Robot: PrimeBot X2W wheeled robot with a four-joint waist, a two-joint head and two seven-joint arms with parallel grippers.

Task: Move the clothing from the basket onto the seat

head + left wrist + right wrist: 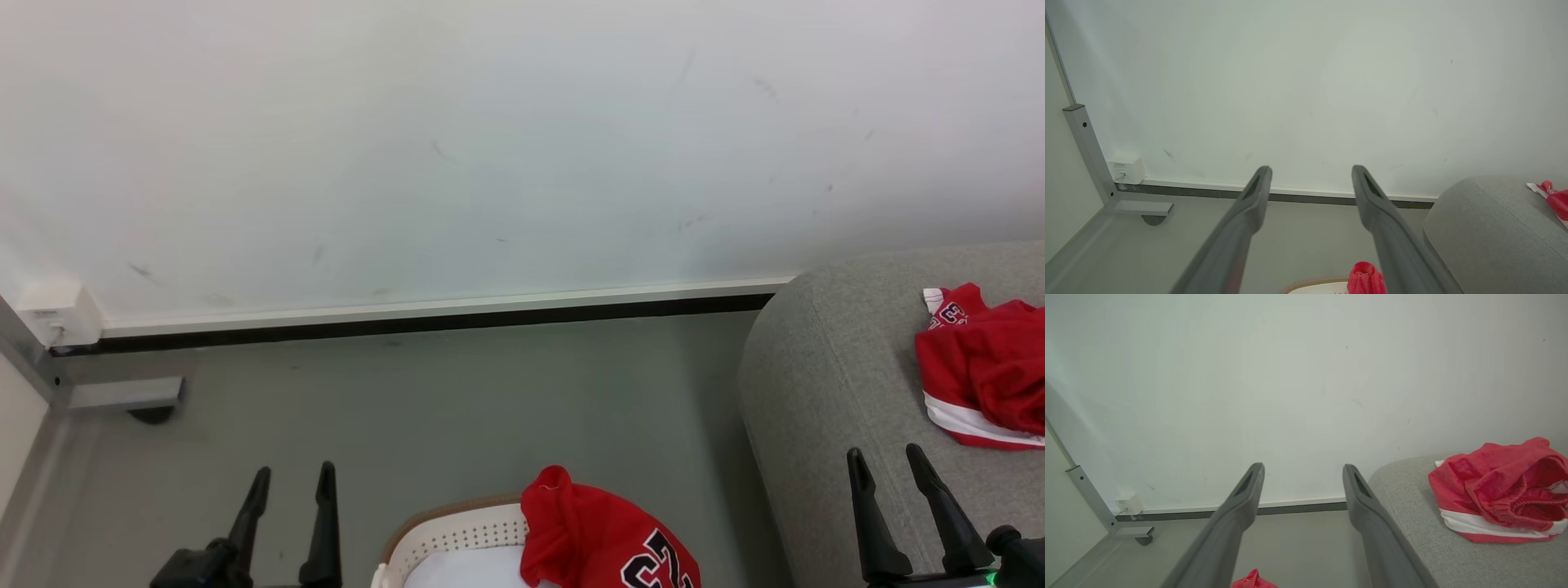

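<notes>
Left fingers [325,510] and right fingers [870,514] are both spread wide, holding nothing. Between them the jersey [596,531] hangs over the basket [457,532] rim. Other red garment [988,367] is already on the seat [816,367], so I'd say halfway, one to go.

red "23" jersey [608,535] draped over basket [457,535] rim | red white-trimmed garment [984,367] crumpled on grey seat [824,367]

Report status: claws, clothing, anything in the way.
Left claw open, empty. Right claw open, empty. One red garment on the sofa; numbered jersey draped over the basket rim. No obstruction seen between basket and sofa.
</notes>
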